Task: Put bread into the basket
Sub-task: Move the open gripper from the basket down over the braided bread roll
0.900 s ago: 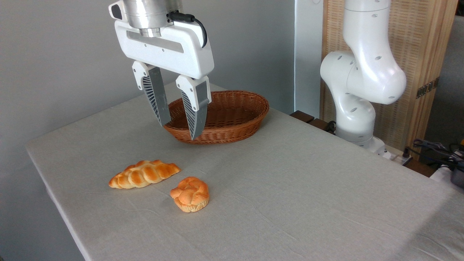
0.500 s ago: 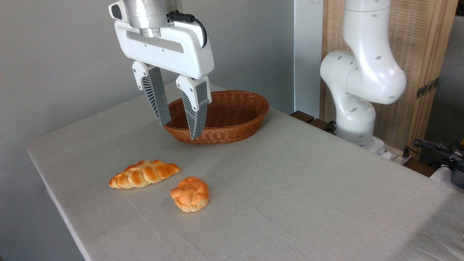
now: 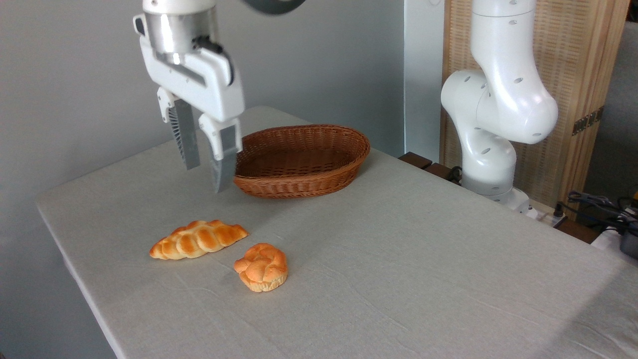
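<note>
Since a moment ago the gripper [image 3: 203,174] swung left off the basket [image 3: 302,160], fingers apart, empty. Bread [image 3: 198,239] lies on the table [image 3: 398,259] below; next it needs lowering over it.

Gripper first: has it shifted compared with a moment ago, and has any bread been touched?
The white two-finger gripper has swung left, clear of the reddish-brown wicker basket, and turned, jaws open and empty. The long braided golden loaf, the small round knotted bun and the basket stayed put.
</note>
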